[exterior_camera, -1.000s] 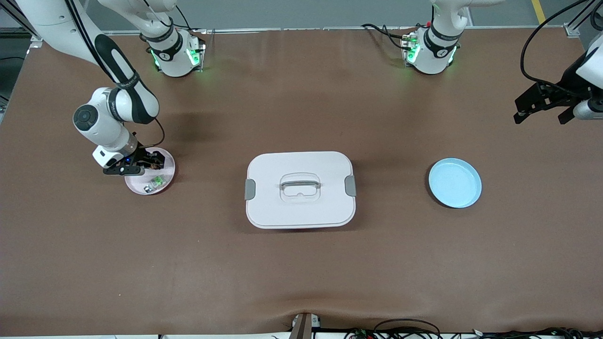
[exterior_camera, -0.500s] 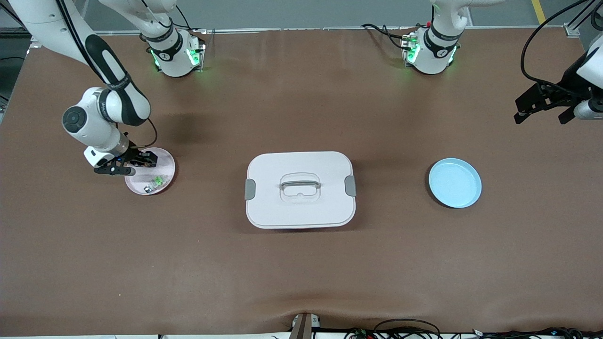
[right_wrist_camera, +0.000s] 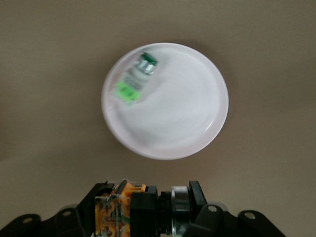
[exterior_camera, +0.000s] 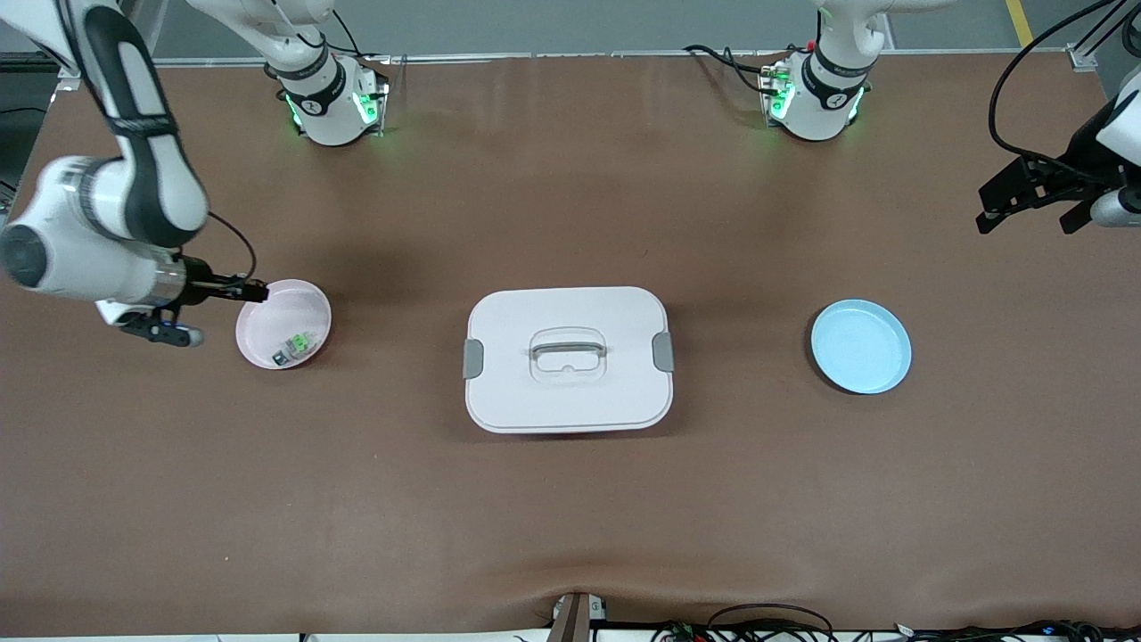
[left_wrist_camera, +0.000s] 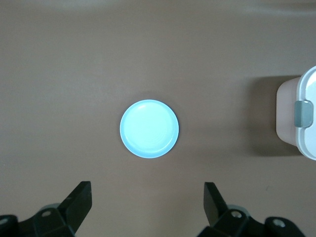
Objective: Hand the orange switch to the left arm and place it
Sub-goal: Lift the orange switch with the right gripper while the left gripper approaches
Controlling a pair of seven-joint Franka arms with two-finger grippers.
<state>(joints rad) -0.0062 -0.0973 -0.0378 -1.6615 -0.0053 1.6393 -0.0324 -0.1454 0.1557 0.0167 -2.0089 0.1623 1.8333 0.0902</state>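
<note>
My right gripper [exterior_camera: 242, 290] is shut on the orange switch [right_wrist_camera: 129, 208], a small black-and-orange block with a dark round end. It hangs in the air over the rim of the pink dish [exterior_camera: 307, 308]. In the right wrist view the switch lies crosswise between the fingers of my right gripper [right_wrist_camera: 148, 200]. The white box [exterior_camera: 568, 358] with grey latches sits in the middle of the table. My left gripper [exterior_camera: 1034, 201] waits open and empty in the air at the left arm's end of the table; the left wrist view shows it [left_wrist_camera: 146, 202] wide apart.
A pale green-topped switch [exterior_camera: 294, 346] lies in the pink dish [right_wrist_camera: 187, 118]. A blue dish [exterior_camera: 860, 346] stands bare between the box and the left arm's end; it shows as the blue dish [left_wrist_camera: 149, 129] in the left wrist view, with the box's latch end [left_wrist_camera: 302, 114] beside it.
My right arm has lifted the orange switch out of the pink dish and drawn back toward its own end of the table. The left arm has stayed put.
</note>
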